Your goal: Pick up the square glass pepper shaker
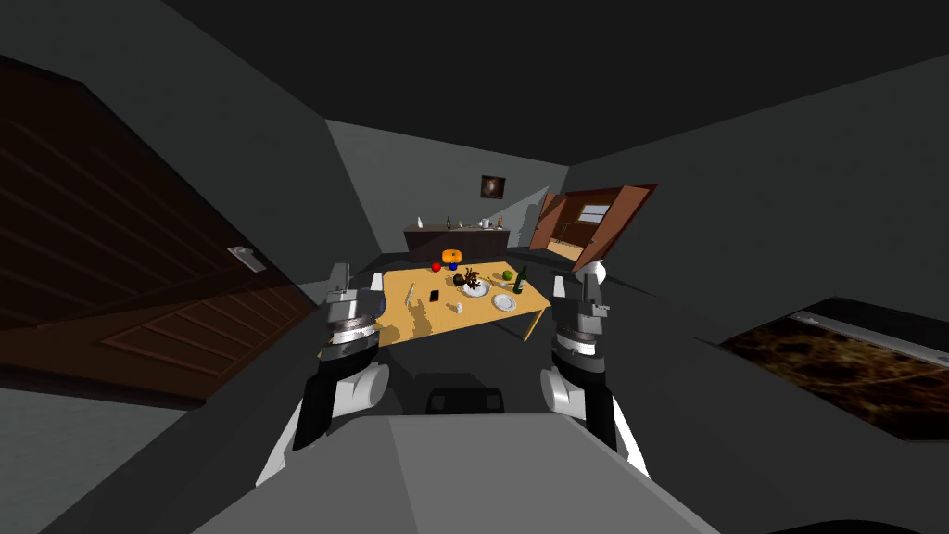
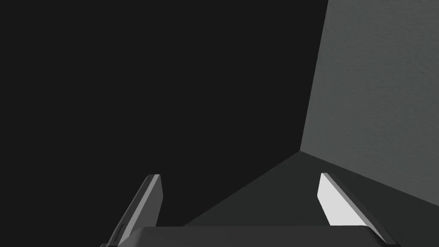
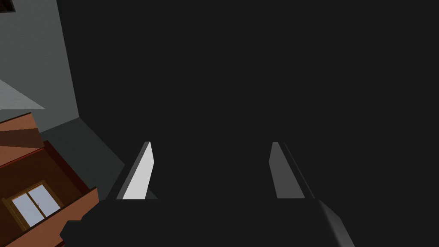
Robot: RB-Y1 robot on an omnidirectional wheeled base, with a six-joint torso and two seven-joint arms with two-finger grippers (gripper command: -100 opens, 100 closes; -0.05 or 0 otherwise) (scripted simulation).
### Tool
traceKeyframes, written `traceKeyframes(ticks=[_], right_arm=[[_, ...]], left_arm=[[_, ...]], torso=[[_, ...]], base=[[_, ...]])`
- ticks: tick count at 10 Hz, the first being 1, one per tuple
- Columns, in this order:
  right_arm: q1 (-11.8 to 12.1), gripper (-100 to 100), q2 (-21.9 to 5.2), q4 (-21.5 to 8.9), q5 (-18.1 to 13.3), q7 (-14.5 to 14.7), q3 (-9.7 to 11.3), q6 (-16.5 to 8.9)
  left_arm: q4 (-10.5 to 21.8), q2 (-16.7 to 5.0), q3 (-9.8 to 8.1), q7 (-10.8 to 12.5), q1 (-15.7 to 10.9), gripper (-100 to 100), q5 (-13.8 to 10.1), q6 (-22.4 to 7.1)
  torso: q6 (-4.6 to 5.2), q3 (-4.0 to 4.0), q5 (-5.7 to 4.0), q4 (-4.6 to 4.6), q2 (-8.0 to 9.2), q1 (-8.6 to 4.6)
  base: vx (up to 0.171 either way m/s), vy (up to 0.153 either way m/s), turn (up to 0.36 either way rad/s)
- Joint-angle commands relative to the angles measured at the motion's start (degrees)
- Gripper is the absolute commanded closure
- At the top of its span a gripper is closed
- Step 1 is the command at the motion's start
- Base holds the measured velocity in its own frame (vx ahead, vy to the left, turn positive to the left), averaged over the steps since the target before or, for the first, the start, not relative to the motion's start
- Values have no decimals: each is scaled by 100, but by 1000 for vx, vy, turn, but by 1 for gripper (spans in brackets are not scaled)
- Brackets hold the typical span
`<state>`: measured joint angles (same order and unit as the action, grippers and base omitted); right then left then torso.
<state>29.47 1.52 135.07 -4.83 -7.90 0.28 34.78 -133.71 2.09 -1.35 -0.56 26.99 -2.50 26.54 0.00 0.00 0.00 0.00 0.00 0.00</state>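
Both arms are raised in front of me, left end effector (image 2: 238, 175) and right end effector (image 3: 211, 143) each with fingers spread and empty. The pepper shaker (image 1: 457, 307) looks to be that small pale piece on the wooden worktop (image 1: 398, 315), well ahead. It is likely light, rigid, slick and breakable, so I'd pinch its flat sides at mid-height.

Table (image 1: 415, 317) light wood grain, matt; door (image 1: 139, 306) dark panelled wood; wall (image 1: 417, 176) smooth grey, matt.
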Motion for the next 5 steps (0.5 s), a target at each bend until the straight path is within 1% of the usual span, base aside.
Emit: traceKeyframes(ticks=[1,3,5], right_arm=[[0,0,0,0,0,0,0,0],[0,0,0,0,0,0,0,0],[0,0,0,0,0,0,0,0]], left_arm=[[81,-236,13,-21,-22,-100,17,-35],[266,-562,47,-67,-74,-100,62,-120],[540,-833,105,-136,-154,-100,136,-254]], torso=[[0,0,0,0,0,0],[0,-2,-1,-1,-4,-4],[1,-3,-2,-1,-5,-10]], base=[[4,-9,-12],[10,-22,-18],[9,-40,-27]])
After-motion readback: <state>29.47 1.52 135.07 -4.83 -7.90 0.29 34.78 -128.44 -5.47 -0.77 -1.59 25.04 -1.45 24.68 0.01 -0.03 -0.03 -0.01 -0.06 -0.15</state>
